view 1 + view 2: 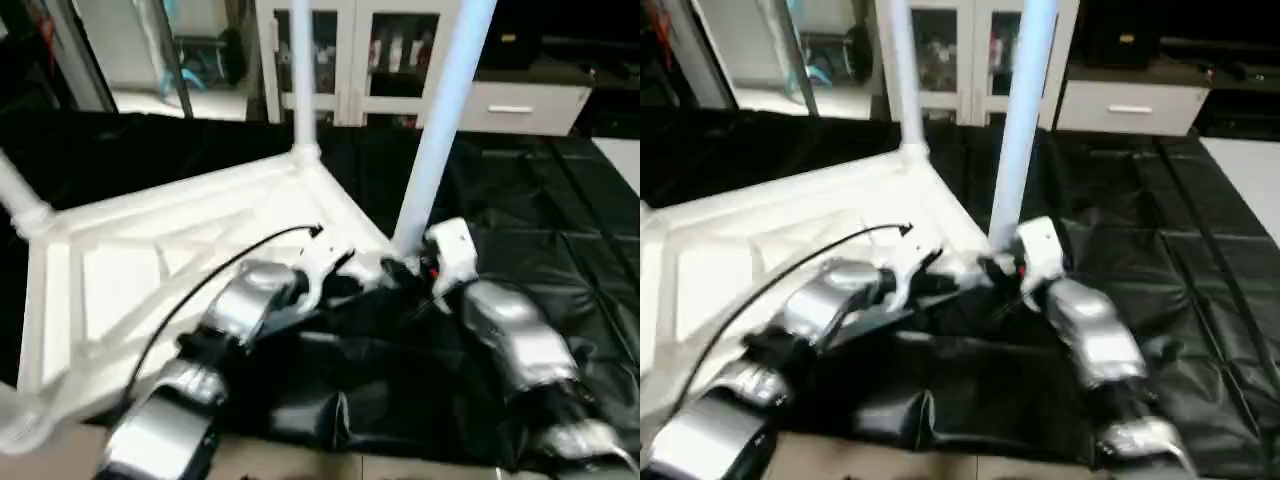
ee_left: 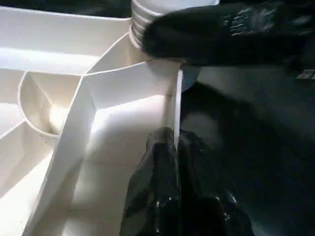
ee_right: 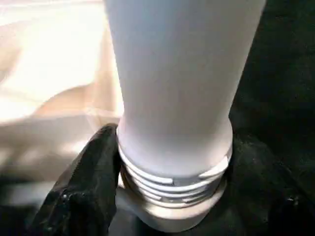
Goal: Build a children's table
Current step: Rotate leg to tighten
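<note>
A: The right end effector (image 3: 162,196) stood around the base of the leg (image 1: 432,150), one black finger (image 3: 86,187) against the threads. Whether it truly gripped the tube I cannot tell. The left end effector (image 2: 170,182) was clenched shut, its fingers pressed on the edge wall of the tabletop (image 1: 150,260).

B: And the table itself?

A: Tabletop upside down on the black-covered bench (image 1: 520,200), ribs upward. This leg stood upright in the near corner socket (image 3: 170,214), with several threads showing above the collar, so I judged it not fully screwed in. Another leg (image 1: 300,70) stood at the far corner.

B: So the risk?

A: Cross-threading, mostly. If the tube leaned as it was turned, the threads could bind. A slipping finger on that smooth plastic would spin without driving it. And if the left end effector slid off the wall, the whole tabletop could rotate with the leg.
</note>
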Tool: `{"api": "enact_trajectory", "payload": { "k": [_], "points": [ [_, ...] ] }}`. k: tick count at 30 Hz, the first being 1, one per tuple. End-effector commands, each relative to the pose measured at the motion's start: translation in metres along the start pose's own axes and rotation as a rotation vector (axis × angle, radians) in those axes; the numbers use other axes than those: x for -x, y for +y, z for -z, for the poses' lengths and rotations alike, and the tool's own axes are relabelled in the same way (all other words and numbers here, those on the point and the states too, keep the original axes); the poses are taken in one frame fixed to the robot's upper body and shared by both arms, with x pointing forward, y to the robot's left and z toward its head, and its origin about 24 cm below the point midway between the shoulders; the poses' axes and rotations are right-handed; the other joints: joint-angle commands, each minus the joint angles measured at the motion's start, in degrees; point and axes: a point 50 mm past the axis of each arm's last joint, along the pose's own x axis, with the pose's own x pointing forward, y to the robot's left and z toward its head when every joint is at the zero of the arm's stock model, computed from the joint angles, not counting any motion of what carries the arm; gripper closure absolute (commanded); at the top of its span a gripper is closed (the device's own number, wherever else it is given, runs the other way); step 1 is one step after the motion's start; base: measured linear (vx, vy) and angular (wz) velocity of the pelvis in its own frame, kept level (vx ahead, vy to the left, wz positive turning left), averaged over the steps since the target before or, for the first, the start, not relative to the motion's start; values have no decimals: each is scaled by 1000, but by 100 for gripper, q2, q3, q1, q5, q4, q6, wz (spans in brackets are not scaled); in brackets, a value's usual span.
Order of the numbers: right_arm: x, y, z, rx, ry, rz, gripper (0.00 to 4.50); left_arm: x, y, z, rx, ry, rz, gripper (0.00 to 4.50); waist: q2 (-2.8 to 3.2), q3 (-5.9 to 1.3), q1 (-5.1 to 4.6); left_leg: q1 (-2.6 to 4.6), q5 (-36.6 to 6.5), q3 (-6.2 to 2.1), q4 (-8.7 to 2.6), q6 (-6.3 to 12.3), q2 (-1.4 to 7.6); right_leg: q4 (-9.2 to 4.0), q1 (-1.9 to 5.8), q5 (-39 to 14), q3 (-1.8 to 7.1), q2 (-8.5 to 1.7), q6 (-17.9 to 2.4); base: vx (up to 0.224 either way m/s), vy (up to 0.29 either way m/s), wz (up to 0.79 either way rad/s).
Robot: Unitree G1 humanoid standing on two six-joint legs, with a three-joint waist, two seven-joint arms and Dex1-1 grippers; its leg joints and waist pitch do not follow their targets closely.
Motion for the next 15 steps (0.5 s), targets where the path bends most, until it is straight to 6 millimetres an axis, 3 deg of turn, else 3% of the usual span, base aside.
{"api": "enact_trajectory", "payload": {
  "k": [1, 3, 7, 12, 15],
  "points": [
    [2, -2, 35, -5, 153, 94, 177, 2, 9, -13, 19, -57, -92, 450, -37, -328, -7, 106, -2043, -165, -482, -22, 204, -518, 165, -2399, 150, -281, -982, 0, 0, 0],
    [-8, 15, 32, -12, 157, 137, 177, -4, 7, -18, 6, -58, -139, 450, -14, -342, -13, 81, -1967, -179, -500, -18, 217, -477, 187, -2183, 152, -280, -1031, 0, 0, 0],
    [-13, 25, 24, 1, 116, 134, 177, -7, 4, -20, -1, -61, -131, 450, -45, -369, 26, 50, -1645, -155, -490, 110, 227, -402, 237, -1581, 170, -300, -1197, 0, 0, 0],
    [-14, 31, 9, -50, -22, 55, 177, -5, 8, -16, -14, -43, -137, 450, -56, -353, 56, 46, -1573, -136, -490, 251, 238, -411, 247, -1605, 170, -311, -1231, 0, 0, 0],
    [-9, 27, 2, -71, -77, 16, 108, -3, 12, -12, -20, -34, -133, 450, -60, -342, 70, 58, -1639, -137, -502, 250, 241, -431, 240, -1791, 173, -304, -1177, 0, 0, 0]
  ]
}}
